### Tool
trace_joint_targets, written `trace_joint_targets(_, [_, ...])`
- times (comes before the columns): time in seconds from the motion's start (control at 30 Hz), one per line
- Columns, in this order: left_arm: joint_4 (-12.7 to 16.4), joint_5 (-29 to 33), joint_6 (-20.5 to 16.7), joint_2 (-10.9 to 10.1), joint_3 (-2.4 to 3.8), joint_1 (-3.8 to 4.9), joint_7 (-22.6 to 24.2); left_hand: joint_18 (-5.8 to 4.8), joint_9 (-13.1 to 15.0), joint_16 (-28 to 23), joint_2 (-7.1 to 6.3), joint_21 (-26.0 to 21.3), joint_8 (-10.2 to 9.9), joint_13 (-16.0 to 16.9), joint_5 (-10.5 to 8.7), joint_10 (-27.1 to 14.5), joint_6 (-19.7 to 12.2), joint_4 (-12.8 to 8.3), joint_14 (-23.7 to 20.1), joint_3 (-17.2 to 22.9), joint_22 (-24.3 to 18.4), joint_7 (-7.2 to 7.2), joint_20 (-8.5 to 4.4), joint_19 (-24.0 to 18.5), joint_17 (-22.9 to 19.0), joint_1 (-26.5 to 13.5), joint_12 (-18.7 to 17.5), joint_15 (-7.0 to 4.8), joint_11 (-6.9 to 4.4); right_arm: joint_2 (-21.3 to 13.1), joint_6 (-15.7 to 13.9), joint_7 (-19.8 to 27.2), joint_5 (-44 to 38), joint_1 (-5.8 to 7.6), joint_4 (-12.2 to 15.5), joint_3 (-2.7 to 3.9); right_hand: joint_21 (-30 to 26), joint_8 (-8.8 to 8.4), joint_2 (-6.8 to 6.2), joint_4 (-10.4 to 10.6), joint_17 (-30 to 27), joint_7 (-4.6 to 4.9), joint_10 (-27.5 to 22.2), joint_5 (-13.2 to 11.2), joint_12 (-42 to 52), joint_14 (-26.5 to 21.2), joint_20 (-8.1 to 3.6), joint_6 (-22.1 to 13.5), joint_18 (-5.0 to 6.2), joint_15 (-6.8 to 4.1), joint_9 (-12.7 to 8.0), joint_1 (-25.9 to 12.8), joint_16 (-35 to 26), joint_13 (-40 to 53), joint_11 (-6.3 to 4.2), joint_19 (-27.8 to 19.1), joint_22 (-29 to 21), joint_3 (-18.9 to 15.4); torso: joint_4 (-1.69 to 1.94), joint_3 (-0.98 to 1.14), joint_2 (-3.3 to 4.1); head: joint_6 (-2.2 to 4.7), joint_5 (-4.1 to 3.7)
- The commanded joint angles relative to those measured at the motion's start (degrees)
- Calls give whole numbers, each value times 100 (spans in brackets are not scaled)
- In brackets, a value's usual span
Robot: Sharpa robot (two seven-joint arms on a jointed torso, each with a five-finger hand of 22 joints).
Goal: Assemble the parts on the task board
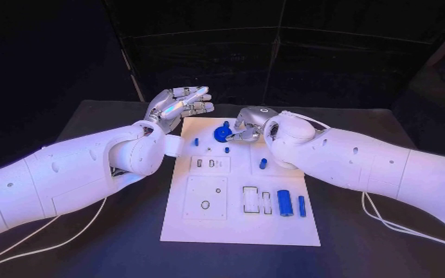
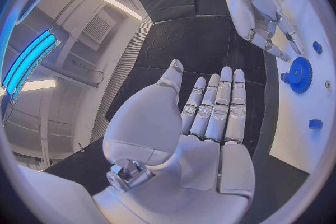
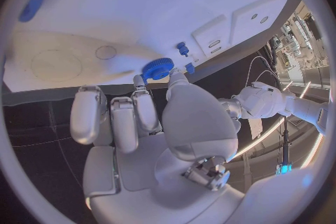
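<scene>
The silver right hand is at the small blue toothed plastic gear, which rests on the white task board. Beyond it, the left hand is hovering open-fingered, holding nothing. Seating the gear likely comes next, needing careful alignment.

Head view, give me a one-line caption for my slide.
Right hand touches a blue gear at the far end of the white task board while the left hand hovers open beside it.

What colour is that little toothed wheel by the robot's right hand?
Blue. The gear shows best in the left wrist view, standing on the white board at the right hand.
</scene>
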Motion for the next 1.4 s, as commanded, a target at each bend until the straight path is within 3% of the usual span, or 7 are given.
trace_joint_targets(0.03, [5,-4,70,-13,5,13,24,34,-5,-32,39,-37,-37,-4,18,-47,-25,-25,8,-2,-8,262,-4,48,-9,17,-27,31,13,-196,-724,339,343,12,188,2,24,-3,23,-9,828,20,46,104,17,465,16,10,-82,41,0,130,28,421,8,43,3,-40,-22,5,-9,15,4])
trace_joint_targets(0.27, [10,-4,86,-52,5,12,32,34,-4,-32,41,-38,-37,-4,18,-47,-25,-29,8,-1,-8,261,-4,48,-9,21,-27,31,13,-1101,-1096,1661,1761,22,761,2,-156,14,82,-312,534,6,-127,306,-195,389,12,69,-12,26,7,878,-112,241,-12,-174,-358,-27,-71,18,-40,36,13])
trace_joint_targets(0.37, [16,-4,105,-61,4,11,45,34,-4,-32,42,-39,-37,-4,19,-46,-25,-32,9,0,-8,261,-4,49,-9,24,-27,31,13,-1414,-1070,2175,2250,26,825,3,-338,61,12,-568,401,-27,-378,649,-493,350,-9,176,55,-7,21,1318,-190,-17,-43,-376,-711,7,-98,32,-55,55,12])
trace_joint_targets(0.57, [16,-4,138,-57,4,10,50,35,-4,-32,43,-41,-36,-3,19,-45,-24,-41,10,2,-8,260,-4,50,-9,33,-26,31,12,-1876,-863,2767,2836,33,684,6,-375,63,-57,-827,497,-37,-419,653,-562,375,-29,210,58,-21,12,1698,-163,-81,-62,-387,-747,2,-110,36,-53,94,-51])
trace_joint_targets(0.8, [-12,-4,173,-22,3,8,50,35,-2,-32,46,-42,-34,-2,19,-40,-20,-53,14,5,-8,256,-4,52,-8,44,-23,29,10,-1979,-700,3076,3019,27,273,6,-382,28,-92,-967,552,-23,-435,658,-589,389,-32,158,55,-16,-2,1873,-145,-108,-53,-379,-746,-16,-90,59,-38,78,-151])
trace_joint_targets(1.03, [-51,-4,186,-3,1,4,45,35,-2,-32,46,-42,-34,-2,19,-40,-20,-53,14,5,-8,256,-4,52,-8,44,-23,29,10,-1938,-479,3090,3068,11,-86,4,-407,-20,-89,-1034,597,13,-485,626,-642,400,-20,-2,62,6,-20,1925,-128,-161,-22,-400,-789,-46,-85,30,-48,57,-209])
trace_joint_targets(1.4, [-66,-4,184,24,1,2,39,36,-2,-32,48,-44,-33,-1,19,-37,-18,-62,17,7,-9,253,-4,54,-8,53,-22,28,8,-1917,-150,2972,2921,-2,-331,3,-446,-19,-94,-1121,606,57,-572,659,-712,398,13,-210,73,42,-20,1982,-130,-231,20,-439,-852,-89,-74,19,-53,35,-182])
